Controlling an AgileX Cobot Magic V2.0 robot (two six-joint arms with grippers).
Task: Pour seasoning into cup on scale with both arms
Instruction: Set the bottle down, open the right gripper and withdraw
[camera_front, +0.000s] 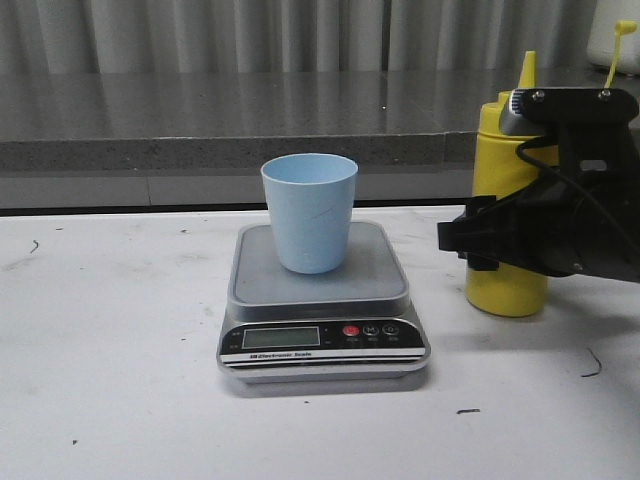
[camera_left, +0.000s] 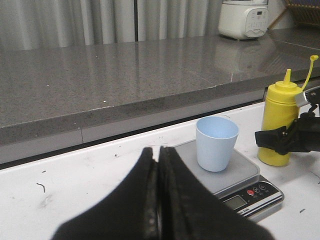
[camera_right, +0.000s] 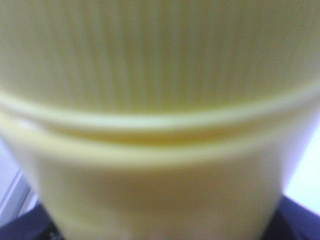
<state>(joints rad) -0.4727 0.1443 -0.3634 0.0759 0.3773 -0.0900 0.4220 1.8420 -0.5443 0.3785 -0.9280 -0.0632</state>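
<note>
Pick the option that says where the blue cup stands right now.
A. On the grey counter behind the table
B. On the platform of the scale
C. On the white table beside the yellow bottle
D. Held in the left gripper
B: the cup stands upright on the steel platform of the scale, apart from the yellow bottle, and the left gripper holds nothing.

Pale blue cup (camera_front: 309, 211) upright on scale (camera_front: 322, 300), yellow seasoning (camera_front: 504, 215) beside.
</note>
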